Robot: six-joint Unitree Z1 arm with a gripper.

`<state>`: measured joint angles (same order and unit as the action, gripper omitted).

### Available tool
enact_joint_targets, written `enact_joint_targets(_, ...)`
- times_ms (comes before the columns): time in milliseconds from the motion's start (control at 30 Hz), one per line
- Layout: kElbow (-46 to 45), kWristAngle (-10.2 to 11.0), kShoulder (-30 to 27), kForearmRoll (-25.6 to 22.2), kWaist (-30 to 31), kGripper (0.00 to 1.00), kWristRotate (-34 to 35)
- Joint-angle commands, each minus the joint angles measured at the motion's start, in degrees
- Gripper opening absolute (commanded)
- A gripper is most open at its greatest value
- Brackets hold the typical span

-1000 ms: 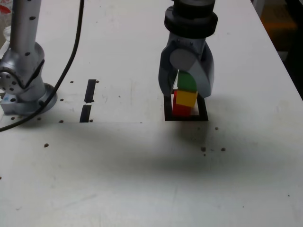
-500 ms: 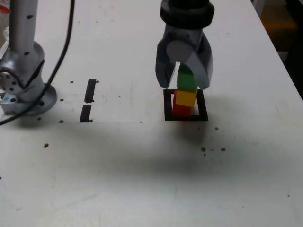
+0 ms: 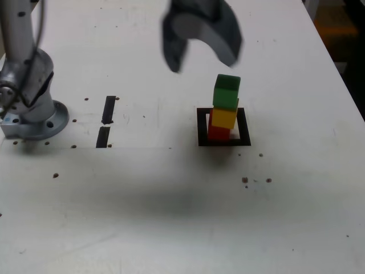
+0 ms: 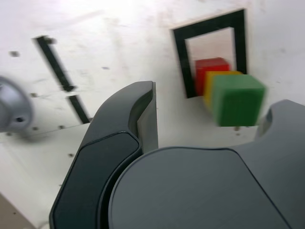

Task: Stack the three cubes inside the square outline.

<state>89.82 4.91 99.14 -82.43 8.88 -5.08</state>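
Hovering empty with jaws spread wide, the gripper is sitting at about ten o'clock from the green cube, which is topping yellow and red inside the square outline.

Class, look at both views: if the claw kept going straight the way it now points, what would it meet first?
Probably the bare table top. The open claw points downward and hangs to the exterior view's left of the green cube, clear of the stack. Depth is uncertain, so a graze is possible.
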Motion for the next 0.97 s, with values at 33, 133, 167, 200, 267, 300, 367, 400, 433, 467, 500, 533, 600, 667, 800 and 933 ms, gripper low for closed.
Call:
enact_joint_targets(33,-3.6,1.7,-5.0,-0.4,-0.1,0.92,1.1)
enact_joint_targets(133,-8.3,3.0,-9.2,-0.1,-0.1,0.93,2.2)
enact_joint_targets(167,-11.1,3.4,-11.5,0.6,-0.1,0.93,2.7)
enact_joint_targets(200,-13.3,3.2,-13.0,1.6,-0.1,0.93,2.9)
enact_joint_targets(267,-16.7,2.6,-14.5,3.8,-0.1,0.94,3.2)
enact_joint_targets(300,-18.4,2.2,-15.1,5.1,-0.1,0.94,3.4)
enact_joint_targets(367,-21.8,1.2,-16.0,8.2,-0.1,0.94,3.6)
enact_joint_targets(400,-23.0,0.8,-16.3,9.3,-0.1,0.94,3.6)
enact_joint_targets(433,-24.8,0.4,-16.6,11.1,-0.1,0.94,3.7)
enact_joint_targets(467,-27.8,-0.3,-17.0,14.0,-0.1,0.94,3.8)
enact_joint_targets(500,-30.0,-0.7,-17.2,16.0,-0.1,0.94,3.8)
enact_joint_targets(533,-31.4,-0.9,-17.2,17.3,-0.1,0.94,3.8)
enact_joint_targets(600,-34.3,-1.1,-17.0,19.7,-0.1,0.94,3.9)
enact_joint_targets(667,-37.3,-1.2,-16.7,22.1,-0.1,0.94,3.9)
enact_joint_targets(800,-41.1,-1.4,-16.6,25.0,-0.1,0.94,4.1)
enact_joint_targets(933,-45.5,-1.7,-16.1,29.9,-0.1,0.94,4.2)
